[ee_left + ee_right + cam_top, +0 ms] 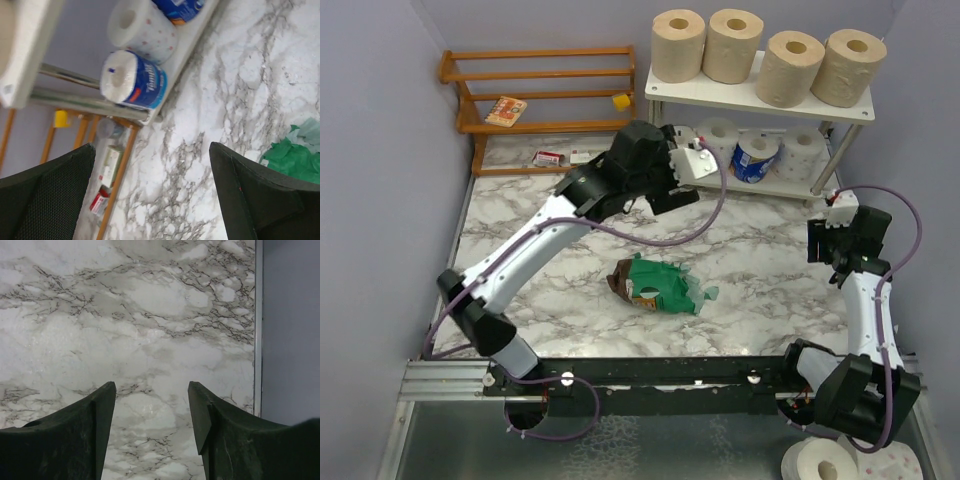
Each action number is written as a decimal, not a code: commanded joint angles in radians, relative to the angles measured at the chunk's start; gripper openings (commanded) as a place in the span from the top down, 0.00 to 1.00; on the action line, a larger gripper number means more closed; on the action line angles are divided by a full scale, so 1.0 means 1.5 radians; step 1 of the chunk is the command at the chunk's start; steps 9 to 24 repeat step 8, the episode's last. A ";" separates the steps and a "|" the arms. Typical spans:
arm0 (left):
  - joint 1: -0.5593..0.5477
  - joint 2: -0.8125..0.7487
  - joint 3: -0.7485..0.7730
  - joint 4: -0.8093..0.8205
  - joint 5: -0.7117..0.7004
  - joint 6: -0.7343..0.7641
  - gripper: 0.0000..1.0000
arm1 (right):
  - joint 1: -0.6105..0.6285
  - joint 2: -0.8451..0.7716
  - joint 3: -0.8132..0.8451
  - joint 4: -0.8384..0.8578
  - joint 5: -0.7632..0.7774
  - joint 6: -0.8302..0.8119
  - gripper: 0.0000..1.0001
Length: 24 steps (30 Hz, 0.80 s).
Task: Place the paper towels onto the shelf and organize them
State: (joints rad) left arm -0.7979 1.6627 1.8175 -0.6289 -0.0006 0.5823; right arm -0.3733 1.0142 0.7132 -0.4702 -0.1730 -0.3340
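Note:
The white shelf (720,93) stands at the back right. Four tan-brown paper towel rolls (733,45) stand on its top tier. On the lower tier I see a white roll (722,134), a blue-wrapped roll (756,157) and a white dotted roll (803,147). My left gripper (672,193) hovers just in front of the shelf's left end, open and empty. In the left wrist view (152,150) it faces a blue-wrapped roll (132,80) and a white pink-dotted roll (142,27) on the lower tier (192,37). My right gripper (828,262) (151,385) is open and empty over bare marble near the right edge.
A green and brown snack bag (660,283) lies mid-table. The orange-brown wooden rack (545,95) stands at the back left with small boxes (506,110) on and under it. Two more rolls (830,460) lie off the table at the near right. A wall (290,330) borders the right edge.

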 commanded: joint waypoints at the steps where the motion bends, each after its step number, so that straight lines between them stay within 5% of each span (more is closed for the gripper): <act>1: 0.007 -0.131 0.006 0.011 -0.071 -0.042 0.01 | -0.003 -0.035 0.010 0.029 0.030 0.043 0.38; 8: 0.014 -0.224 -0.094 0.030 -0.284 -0.150 0.01 | -0.003 -0.078 -0.001 0.072 0.105 0.105 0.39; 24: 0.014 -0.224 -0.094 0.030 -0.284 -0.150 0.01 | -0.003 -0.078 -0.001 0.072 0.105 0.105 0.39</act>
